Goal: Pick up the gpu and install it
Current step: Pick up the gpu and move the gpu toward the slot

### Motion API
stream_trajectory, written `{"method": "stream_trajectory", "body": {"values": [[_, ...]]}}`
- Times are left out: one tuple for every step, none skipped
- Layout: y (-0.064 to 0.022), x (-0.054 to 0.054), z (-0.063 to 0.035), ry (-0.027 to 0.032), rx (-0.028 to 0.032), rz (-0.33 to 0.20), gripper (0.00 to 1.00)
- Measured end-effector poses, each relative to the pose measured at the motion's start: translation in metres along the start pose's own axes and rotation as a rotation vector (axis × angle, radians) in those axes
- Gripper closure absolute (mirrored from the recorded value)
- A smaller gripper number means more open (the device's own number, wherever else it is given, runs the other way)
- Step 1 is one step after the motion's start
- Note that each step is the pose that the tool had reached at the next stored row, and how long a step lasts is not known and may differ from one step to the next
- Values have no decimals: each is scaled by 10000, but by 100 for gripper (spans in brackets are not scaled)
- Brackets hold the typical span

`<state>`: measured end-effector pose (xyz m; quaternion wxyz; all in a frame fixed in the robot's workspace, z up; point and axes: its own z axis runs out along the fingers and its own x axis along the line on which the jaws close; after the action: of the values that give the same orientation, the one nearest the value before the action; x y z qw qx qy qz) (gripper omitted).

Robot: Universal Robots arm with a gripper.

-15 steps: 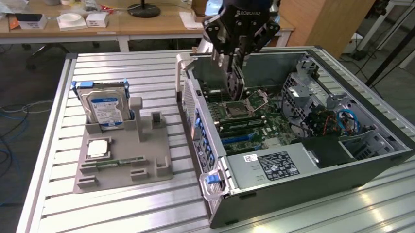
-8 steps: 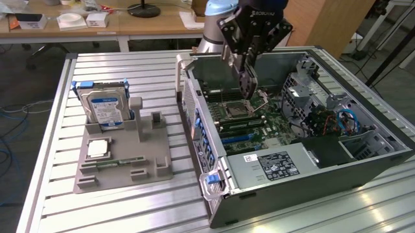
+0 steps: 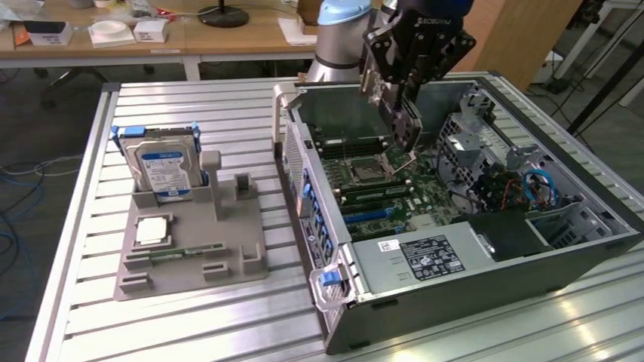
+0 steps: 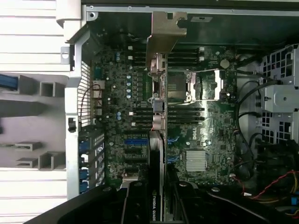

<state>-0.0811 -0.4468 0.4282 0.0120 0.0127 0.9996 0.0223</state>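
Fingers (image 4: 133, 205) grip the gpu (image 4: 156, 154) hanging lengthwise above the motherboard (image 4: 210, 154).

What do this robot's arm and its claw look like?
The arm is a smooth silver-grey tube with a pale blue cap at its joint. The gripper is black and angular, built of jointed links, with white lettering on its body.

green motherboard (image 4: 117, 105), black gpu (image 4: 157, 154), blue-labelled silver hard drive (image 3: 166, 170)
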Motion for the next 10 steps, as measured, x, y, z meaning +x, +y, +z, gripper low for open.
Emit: {"method": "stream_trajectory", "body": {"values": [[1, -29, 1, 1, 0, -22, 74], [2, -61, 2, 3, -1, -51, 74], [2, -91, 3, 3, -2, -77, 74], [3, -126, 4, 4, -3, -103, 74], [4, -168, 5, 5, -3, -120, 74], [5, -213, 6, 6, -3, -133, 74], [6, -257, 8, 7, -4, -149, 74], [7, -300, 9, 8, -6, -167, 74], [9, -341, 10, 9, -5, -184, 74], [10, -385, 12, 10, -6, -204, 74]]}}
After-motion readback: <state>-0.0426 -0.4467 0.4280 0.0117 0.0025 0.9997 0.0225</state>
